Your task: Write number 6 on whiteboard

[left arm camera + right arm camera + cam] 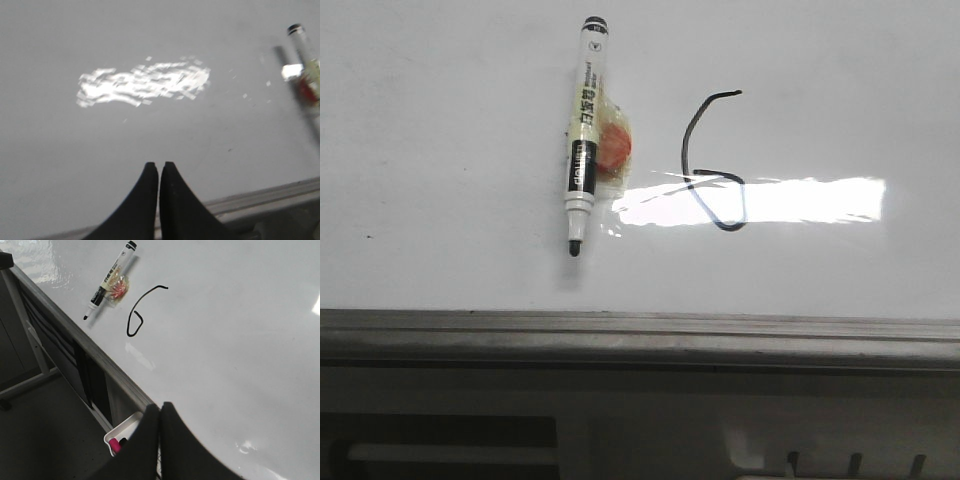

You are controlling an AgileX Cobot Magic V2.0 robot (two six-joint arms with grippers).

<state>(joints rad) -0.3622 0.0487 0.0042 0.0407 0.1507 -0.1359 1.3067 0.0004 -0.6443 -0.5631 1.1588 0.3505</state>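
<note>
The marker (585, 135) lies flat on the whiteboard (440, 150), its tip pointing toward the board's near frame edge (640, 330) and its cap end away from it. Just right of the marker, touching its barrel, sits a small wrapped lump (613, 145). Further right of the marker, apart from it, the number 6 (712, 165) stands drawn on the board, not reaching as near to the frame as the marker's tip. A glare patch (760, 200) lies across the lower part of the number 6, to the marker's right.
</note>
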